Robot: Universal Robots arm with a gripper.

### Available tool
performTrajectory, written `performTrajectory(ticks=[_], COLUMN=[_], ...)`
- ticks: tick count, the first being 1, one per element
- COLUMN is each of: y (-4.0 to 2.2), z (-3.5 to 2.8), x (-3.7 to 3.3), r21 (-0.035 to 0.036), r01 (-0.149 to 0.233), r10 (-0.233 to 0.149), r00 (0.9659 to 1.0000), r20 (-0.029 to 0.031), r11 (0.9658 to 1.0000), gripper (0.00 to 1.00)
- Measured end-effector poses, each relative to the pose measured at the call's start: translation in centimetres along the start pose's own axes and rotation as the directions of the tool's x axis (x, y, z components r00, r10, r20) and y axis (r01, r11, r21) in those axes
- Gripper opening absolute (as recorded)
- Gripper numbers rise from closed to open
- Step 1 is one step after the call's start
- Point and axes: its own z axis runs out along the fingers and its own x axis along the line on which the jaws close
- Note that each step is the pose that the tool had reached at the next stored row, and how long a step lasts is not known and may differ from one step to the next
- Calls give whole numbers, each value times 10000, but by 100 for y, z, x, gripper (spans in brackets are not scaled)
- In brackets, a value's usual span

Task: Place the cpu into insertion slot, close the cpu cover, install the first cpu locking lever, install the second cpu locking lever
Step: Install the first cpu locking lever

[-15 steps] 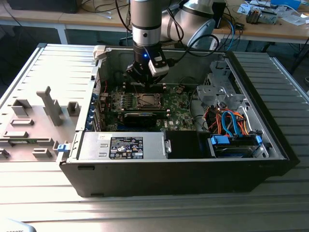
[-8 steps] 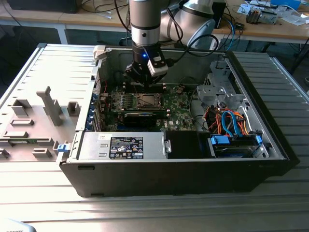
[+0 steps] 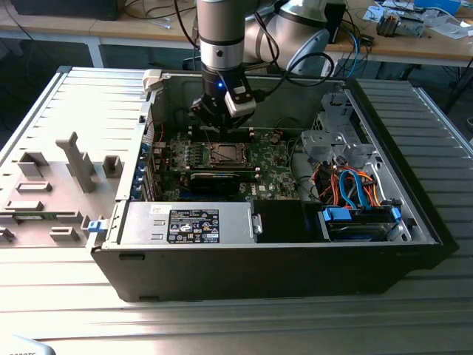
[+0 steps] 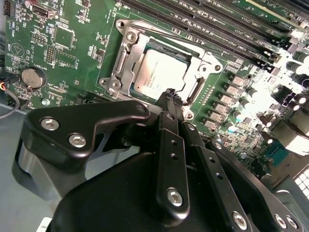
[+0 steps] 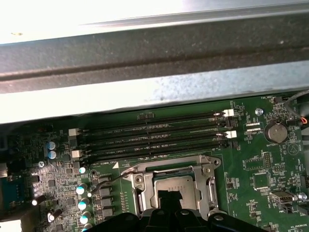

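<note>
**A:** Start wide. You have the open computer case (image 3: 295,244) lying on the ribbed metal counter (image 3: 222,318), and the arm (image 3: 222,44) reaches down into it from above.

**B:** And inside?

**A:** The green circuit board (image 3: 259,174) sits flat on the case floor. In the first wrist view you can see its row of long memory slots (image 5: 154,137) running beside the socket, between it and the case wall.

**B:** Where is your pincer?

**A:** Your pincer (image 4: 170,96) hangs low over the board, right at the edge of the socket. In the second wrist view its black fingers (image 4: 166,145) lie pressed together with nothing between them, tips down at the rim of the chip.

**B:** The task parts?

**A:** The cpu (image 4: 158,75) lies flat in the insertion slot (image 4: 193,84), silver top up. The cpu cover (image 4: 126,50) appears to be down around it, its window framing the chip, though you cannot be sure from this angle that it is fully seated. A thin wire lever (image 5: 112,178) stands out beside the socket in the first wrist view.
</note>
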Motion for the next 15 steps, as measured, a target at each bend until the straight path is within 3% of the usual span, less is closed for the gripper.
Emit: performTrajectory(ticks=[7,10,11,15], y=[-2,-7,-18,-22], z=[-1,-3,-8,-18], x=[12,60,149,177], r21=[1,0,0,1], r01=[0,1,0,2], r10=[0,-1,0,-2], r00=[10000,10000,10000,10000], r20=[0,0,5,5], r11=[10000,10000,10000,10000], gripper=[11,11,11,11])
